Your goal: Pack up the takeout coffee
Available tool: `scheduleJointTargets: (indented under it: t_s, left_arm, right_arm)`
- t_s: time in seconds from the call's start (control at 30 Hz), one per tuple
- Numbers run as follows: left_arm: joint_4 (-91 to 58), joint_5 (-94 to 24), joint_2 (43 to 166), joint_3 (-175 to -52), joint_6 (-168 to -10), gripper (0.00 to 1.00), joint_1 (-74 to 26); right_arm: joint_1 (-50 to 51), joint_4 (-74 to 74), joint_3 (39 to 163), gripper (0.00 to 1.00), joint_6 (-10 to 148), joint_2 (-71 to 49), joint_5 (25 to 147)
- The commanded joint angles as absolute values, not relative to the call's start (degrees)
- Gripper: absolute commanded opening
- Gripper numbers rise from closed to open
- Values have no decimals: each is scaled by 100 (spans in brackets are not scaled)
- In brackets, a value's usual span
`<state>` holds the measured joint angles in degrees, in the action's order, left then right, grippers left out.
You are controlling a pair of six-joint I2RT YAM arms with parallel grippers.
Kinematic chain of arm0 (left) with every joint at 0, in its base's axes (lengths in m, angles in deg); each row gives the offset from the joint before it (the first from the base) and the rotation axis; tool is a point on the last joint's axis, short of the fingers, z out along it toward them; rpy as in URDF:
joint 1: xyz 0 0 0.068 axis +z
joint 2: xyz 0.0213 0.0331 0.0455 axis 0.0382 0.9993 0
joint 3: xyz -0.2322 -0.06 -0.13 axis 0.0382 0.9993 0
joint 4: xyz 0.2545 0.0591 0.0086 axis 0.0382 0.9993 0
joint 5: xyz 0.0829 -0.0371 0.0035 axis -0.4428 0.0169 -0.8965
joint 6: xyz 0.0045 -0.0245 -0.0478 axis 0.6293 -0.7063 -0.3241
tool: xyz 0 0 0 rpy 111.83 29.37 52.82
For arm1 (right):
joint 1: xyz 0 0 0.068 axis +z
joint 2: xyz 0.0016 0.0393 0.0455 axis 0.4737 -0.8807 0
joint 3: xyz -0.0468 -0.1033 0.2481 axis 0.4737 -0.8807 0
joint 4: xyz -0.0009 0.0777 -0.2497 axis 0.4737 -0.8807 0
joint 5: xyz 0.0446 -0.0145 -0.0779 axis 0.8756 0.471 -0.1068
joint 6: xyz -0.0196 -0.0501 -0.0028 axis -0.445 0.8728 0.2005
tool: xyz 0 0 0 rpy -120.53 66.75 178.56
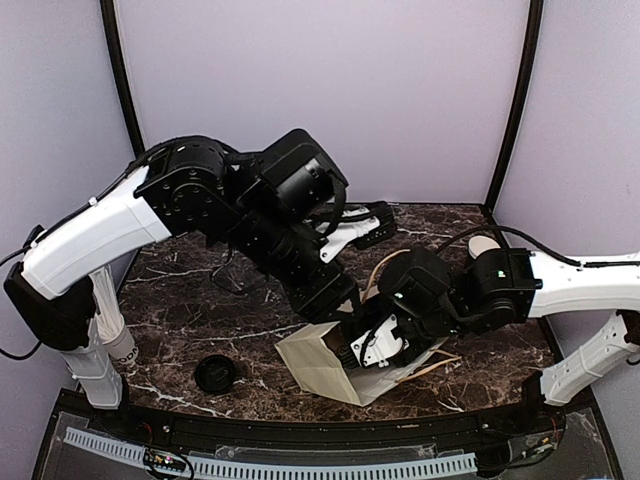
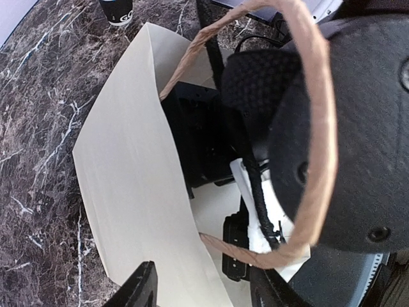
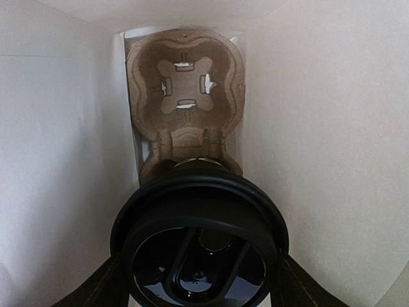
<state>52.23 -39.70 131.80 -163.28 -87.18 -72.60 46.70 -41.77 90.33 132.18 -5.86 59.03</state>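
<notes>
Top external view, from the left: your left arm point(image 1: 100, 235) rises from its base, folds at the elbow and reaches down over the middle of the table point(image 1: 190, 310). One loose lid point(image 1: 215, 373) lies flat, well to the left of both sets of fingers. One white bag point(image 1: 318, 365) lies on its side, mouth to the right, with two twisted paper handles point(image 1: 383, 268). Your right arm point(image 1: 585, 280) comes in low from the right, and its wrist goes into the bag's mouth. One open cup point(image 1: 487, 245), white rim bare, stands behind that arm, well away from its fingers.

Left wrist view: the left gripper point(image 2: 204, 293) is half open and grips nothing. The bag's upper wall runs between its two fingers point(image 2: 139, 289), and one handle loops round the right arm's wrist just beyond them. A black cup with white print point(image 2: 116, 9) stands past the bag, its top cut off by the frame, so you can't tell if it's the open one.

Right wrist view: the right gripper point(image 3: 199, 272) is deep inside the bag, closed on the coffee point(image 3: 199, 240). One finger presses each side, and the coffee's black top faces the camera. One pulp tray point(image 3: 185, 89) lies straight ahead of the fingertips at the bag's far end, with one socket showing and a second partly hidden. You can't tell whether the coffee sits in the tray.
</notes>
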Motion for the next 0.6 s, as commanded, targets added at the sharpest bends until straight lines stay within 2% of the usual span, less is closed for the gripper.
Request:
scheduleJointTargets:
  t_s: [0.0, 0.17, 0.23, 0.37, 0.5, 0.57]
  left_arm:
    - [5820, -4178, 13355, -16630, -8914, 51, -7326]
    - [5816, -4160, 13380, -16540, -8913, 44, -7331]
    - [5803, -4123, 13405, -16493, -8855, 37, -7331]
    - [5680, -4128, 13437, -16410, -8633, 8, -7331]
    - [5223, -4065, 13231, -15963, -8254, 1, -7331]
    - [5006, -3983, 13126, -15678, -8016, 0, -7331]
  right_arm:
    - [4646, -4039, 9144, 7, 13094, -561, 5844]
    - [4648, -3999, 9072, 7, 13084, -520, 5804]
    - [4648, -3994, 9035, 7, 13061, -497, 5798]
    - [4650, -3967, 8995, 7, 13027, -427, 5745]
    - [4648, -3918, 8903, 6, 13151, -275, 5749]
    - [4641, -3951, 8799, 4, 13256, -192, 5795]
